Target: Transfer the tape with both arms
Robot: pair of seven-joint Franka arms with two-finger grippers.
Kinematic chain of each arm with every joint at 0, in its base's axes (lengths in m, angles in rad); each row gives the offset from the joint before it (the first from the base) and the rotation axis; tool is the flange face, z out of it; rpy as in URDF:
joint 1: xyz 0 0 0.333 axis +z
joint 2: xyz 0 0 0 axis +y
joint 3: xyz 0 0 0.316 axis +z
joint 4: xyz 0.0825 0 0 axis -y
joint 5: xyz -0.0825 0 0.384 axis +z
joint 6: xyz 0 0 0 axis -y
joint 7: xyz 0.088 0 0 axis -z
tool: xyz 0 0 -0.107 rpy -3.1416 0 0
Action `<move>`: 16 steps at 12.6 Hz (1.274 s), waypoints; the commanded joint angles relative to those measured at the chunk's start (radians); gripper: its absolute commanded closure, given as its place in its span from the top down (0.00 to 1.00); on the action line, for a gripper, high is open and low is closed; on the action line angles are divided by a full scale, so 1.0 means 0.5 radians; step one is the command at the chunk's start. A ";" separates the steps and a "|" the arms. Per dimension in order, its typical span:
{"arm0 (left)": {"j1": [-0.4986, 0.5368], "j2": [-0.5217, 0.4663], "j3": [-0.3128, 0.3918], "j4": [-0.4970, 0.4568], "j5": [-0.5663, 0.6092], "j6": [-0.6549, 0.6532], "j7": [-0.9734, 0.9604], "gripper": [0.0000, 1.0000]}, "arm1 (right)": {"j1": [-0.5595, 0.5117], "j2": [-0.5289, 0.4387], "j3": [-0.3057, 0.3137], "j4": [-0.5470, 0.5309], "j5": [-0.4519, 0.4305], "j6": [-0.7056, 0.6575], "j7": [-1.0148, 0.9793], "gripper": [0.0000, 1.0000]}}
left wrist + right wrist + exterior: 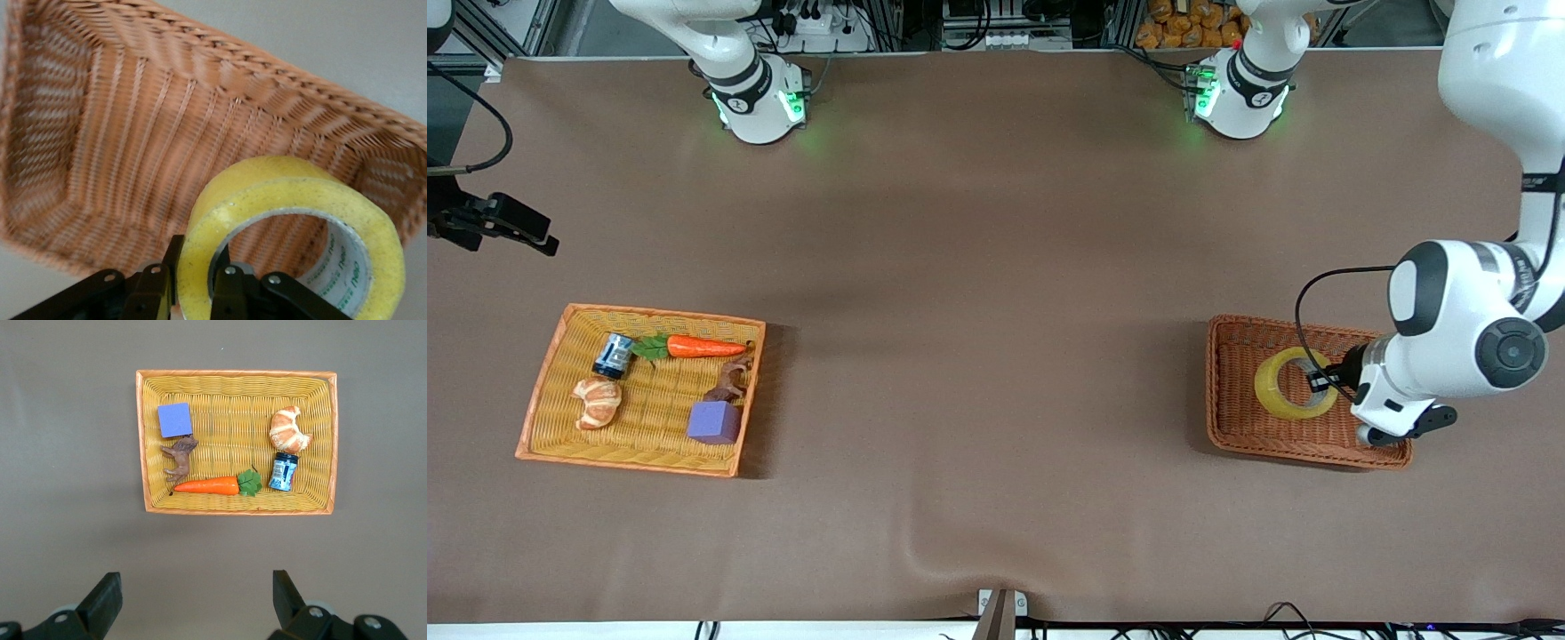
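Observation:
The tape (1294, 382), a yellowish ring with a grey core, is in the brown wicker basket (1227, 427) at the left arm's end of the table. My left gripper (1319, 380) is shut on the ring's wall. In the left wrist view, one finger (227, 283) is inside the core and the other is outside, and the tape (287, 193) is tilted over the basket floor (133, 133). My right gripper (195, 580) is open and empty, high above the table beside the yellow basket (233, 376). It shows at the left edge of the front view.
The yellow basket (551, 391) at the right arm's end holds a carrot (704, 347), a blue jar (613, 355), a croissant toy (597, 402), a purple block (714, 421) and a brown animal figure (732, 380). My right gripper (507, 222) sticks in at that table edge.

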 commanded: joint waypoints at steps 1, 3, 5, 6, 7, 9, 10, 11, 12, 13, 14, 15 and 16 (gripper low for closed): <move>0.134 0.087 -0.021 -0.059 -0.019 0.219 0.220 0.00 | 0.014 0.019 -0.003 0.042 -0.033 -0.019 0.033 1.00; 0.149 0.121 -0.024 -0.062 -0.022 0.288 0.356 0.28 | 0.014 0.019 -0.003 0.042 -0.026 -0.022 0.033 1.00; 0.152 0.078 -0.021 -0.050 -0.031 0.285 0.337 1.00 | 0.014 0.025 -0.003 0.042 -0.026 -0.022 0.033 1.00; 0.180 0.039 -0.021 -0.047 -0.031 0.285 0.365 1.00 | 0.017 0.025 -0.003 0.042 -0.023 -0.022 0.033 1.00; 0.186 -0.023 -0.021 -0.025 -0.031 0.281 0.377 1.00 | 0.017 0.025 -0.003 0.042 -0.020 -0.022 0.033 1.00; 0.189 -0.194 -0.024 0.045 -0.019 0.141 0.368 1.00 | 0.017 0.025 -0.003 0.042 -0.017 -0.022 0.033 1.00; 0.189 -0.286 -0.024 0.073 -0.019 0.055 0.371 1.00 | 0.017 0.025 -0.003 0.042 -0.017 -0.022 0.033 1.00; 0.192 -0.375 -0.024 0.104 -0.016 -0.052 0.389 1.00 | 0.017 0.025 -0.003 0.042 -0.017 -0.025 0.033 1.00; 0.195 -0.458 -0.024 0.140 -0.022 -0.177 0.441 1.00 | 0.017 0.025 -0.003 0.042 -0.020 -0.025 0.033 1.00; 0.195 -0.520 -0.024 0.180 -0.037 -0.282 0.500 1.00 | 0.017 0.025 -0.003 0.042 -0.017 -0.025 0.033 1.00; 0.198 -0.566 -0.030 0.193 -0.077 -0.356 0.561 1.00 | 0.017 0.025 -0.003 0.042 -0.014 -0.025 0.036 1.00; 0.192 -0.600 -0.034 0.196 -0.147 -0.402 0.571 1.00 | 0.017 0.025 -0.003 0.042 -0.014 -0.025 0.033 1.00; 0.189 -0.639 -0.034 0.193 -0.160 -0.433 0.574 1.00 | 0.017 0.025 -0.003 0.042 -0.014 -0.025 0.033 1.00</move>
